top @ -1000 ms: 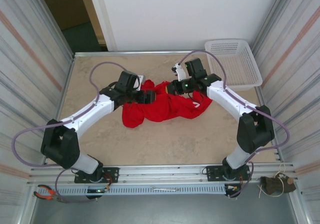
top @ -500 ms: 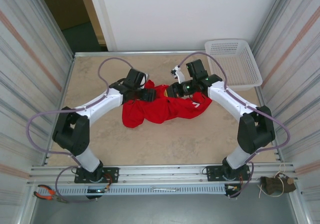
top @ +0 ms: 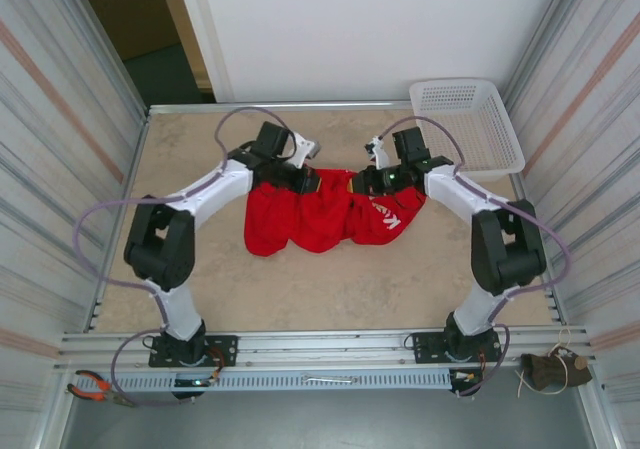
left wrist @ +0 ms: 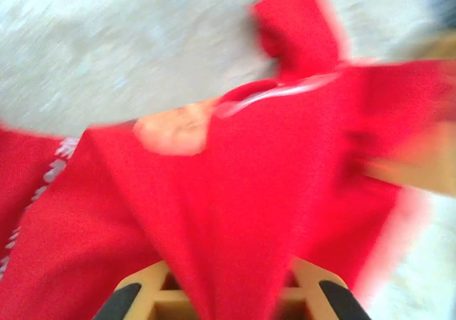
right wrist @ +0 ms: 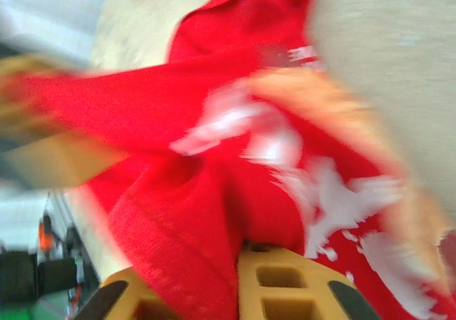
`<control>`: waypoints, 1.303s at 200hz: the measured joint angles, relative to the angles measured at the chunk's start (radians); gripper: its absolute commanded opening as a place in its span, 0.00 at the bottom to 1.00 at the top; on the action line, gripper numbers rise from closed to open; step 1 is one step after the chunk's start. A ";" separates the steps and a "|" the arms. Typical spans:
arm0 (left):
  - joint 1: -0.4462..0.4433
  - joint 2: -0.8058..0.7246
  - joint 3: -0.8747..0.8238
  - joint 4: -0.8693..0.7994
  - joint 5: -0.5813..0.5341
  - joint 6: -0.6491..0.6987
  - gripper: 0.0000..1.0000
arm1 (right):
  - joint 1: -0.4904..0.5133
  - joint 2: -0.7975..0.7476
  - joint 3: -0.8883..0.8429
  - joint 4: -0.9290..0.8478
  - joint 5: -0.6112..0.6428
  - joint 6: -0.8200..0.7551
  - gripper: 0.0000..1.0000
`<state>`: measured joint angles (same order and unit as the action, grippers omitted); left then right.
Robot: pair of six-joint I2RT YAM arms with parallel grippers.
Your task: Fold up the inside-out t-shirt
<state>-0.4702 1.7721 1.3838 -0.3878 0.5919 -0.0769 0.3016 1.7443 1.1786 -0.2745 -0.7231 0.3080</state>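
- Clamping is seen at the left gripper (top: 306,177): its fingers are closed on a fold of the inside-out t-shirt (top: 318,219), at the far edge of the cloth.
- From the left wrist view, the red cloth of the t-shirt (left wrist: 271,177) is seen to pass straight down between the two yellow fingers (left wrist: 146,297) of the left gripper (left wrist: 228,300) and to spread out ahead of them. This picture is blurred.
- The right gripper (top: 358,181) is also closed on the far edge of the t-shirt, just beside the left gripper.
- From the right wrist view, a thick fold of the t-shirt (right wrist: 178,99) is pressed between the fingers (right wrist: 285,291) of the right gripper (right wrist: 214,300). A white print (right wrist: 335,199) is seen on the cloth, ahead of the fingers and to their right.
- The upper edge of the t-shirt is drawn between the two grippers. The rest of it hangs and lies crumpled on the table (top: 200,269), on the near side of both tools.
- The white print (top: 385,214) is found below the right gripper, towards its arm.
- A white mesh basket (top: 465,85) stands in the far corner behind the right gripper, well apart from the t-shirt.
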 measured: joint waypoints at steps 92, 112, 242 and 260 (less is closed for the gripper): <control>0.076 -0.209 -0.150 0.446 0.584 -0.314 0.00 | 0.043 -0.352 -0.173 0.033 0.288 0.191 0.67; 0.078 -0.209 -0.169 0.514 0.613 -0.360 0.00 | 0.076 -0.509 -0.175 0.029 0.330 0.183 0.70; 0.080 -0.209 -0.183 0.634 0.639 -0.472 0.00 | 0.235 -0.344 -0.088 0.047 0.326 0.133 0.00; 0.090 -0.207 -0.188 0.658 0.639 -0.490 0.00 | 0.228 -0.351 -0.088 0.045 0.303 0.133 0.00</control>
<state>-0.3805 1.5654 1.1961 0.2703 1.2308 -0.5667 0.5297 1.3930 1.0904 -0.2291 -0.4202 0.4412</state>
